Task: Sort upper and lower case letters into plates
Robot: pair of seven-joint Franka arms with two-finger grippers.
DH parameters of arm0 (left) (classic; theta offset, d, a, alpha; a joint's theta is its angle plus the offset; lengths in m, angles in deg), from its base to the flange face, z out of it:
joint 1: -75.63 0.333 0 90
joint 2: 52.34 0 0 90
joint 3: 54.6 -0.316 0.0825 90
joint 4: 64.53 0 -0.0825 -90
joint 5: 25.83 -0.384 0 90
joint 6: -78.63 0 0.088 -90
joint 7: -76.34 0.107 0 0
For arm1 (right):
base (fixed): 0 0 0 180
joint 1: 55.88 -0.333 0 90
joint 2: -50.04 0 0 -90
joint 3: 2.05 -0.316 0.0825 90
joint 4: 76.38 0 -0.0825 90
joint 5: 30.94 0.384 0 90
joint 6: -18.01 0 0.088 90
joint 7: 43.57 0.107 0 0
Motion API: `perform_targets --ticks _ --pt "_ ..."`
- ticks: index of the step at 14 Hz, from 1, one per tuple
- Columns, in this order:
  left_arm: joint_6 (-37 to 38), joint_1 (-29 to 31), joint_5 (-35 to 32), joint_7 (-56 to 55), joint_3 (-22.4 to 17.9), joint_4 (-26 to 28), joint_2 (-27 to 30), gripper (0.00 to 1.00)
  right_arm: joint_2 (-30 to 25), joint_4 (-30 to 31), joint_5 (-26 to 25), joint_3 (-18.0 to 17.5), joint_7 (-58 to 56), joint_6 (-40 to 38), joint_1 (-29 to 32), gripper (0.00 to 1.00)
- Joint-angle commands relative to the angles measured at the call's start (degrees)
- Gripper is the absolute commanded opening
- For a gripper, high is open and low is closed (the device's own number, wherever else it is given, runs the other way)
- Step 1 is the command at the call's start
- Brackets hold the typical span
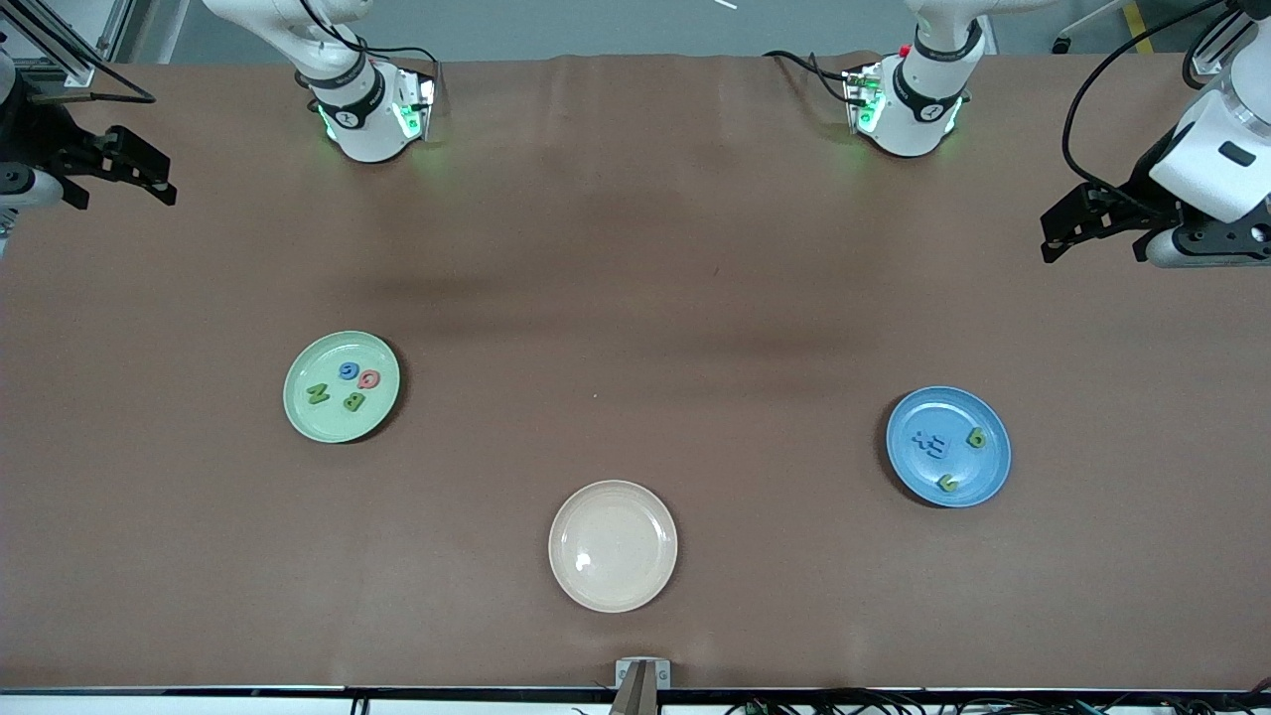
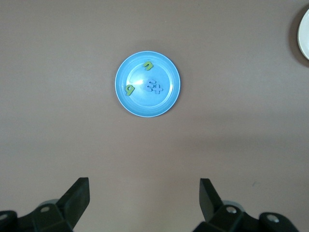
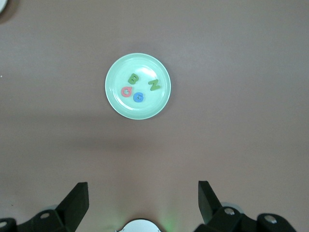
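The pale green plate (image 1: 323, 422) lies toward the right arm's end of the table and holds a blue G (image 1: 349, 370), a pink letter (image 1: 369, 378), a green N (image 1: 318, 393) and a green B (image 1: 353, 401). It also shows in the right wrist view (image 3: 137, 108). The blue plate (image 1: 914, 467) lies toward the left arm's end and holds blue letters (image 1: 930, 444) and two green letters (image 1: 976, 437) (image 1: 948, 483). It also shows in the left wrist view (image 2: 145, 106). My left gripper (image 1: 1067, 233) (image 2: 145, 193) and right gripper (image 1: 134, 169) (image 3: 143, 195) are open, empty, and held high over the table's ends.
An empty cream-beige plate (image 1: 613, 545) lies between the two plates, nearer to the front camera. Its edge shows in the left wrist view (image 2: 305, 34). The arm bases (image 1: 372, 114) (image 1: 909, 109) stand along the table's edge farthest from the front camera. A brown mat (image 1: 635, 298) covers the table.
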Motion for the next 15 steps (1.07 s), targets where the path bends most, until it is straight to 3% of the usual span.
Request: perform_targets --ticks 1,5,15 --pt "0.64 0.26 -1.16 0.17 0.11 -1.23 0.12 1.00 -0.72 0.03 1.51 0.50 -0.14 1.20 -1.00 1.00" --pt "0.64 0.26 -1.51 0.17 0.03 -1.50 -0.15 1.00 6.21 -8.48 1.78 0.50 0.39 -0.20 -1.00 1.00" --pt "1.43 0.52 -1.51 0.26 0.11 -1.50 -0.23 1.00 7.54 -8.32 1.69 0.41 0.39 1.03 -1.00 1.00"
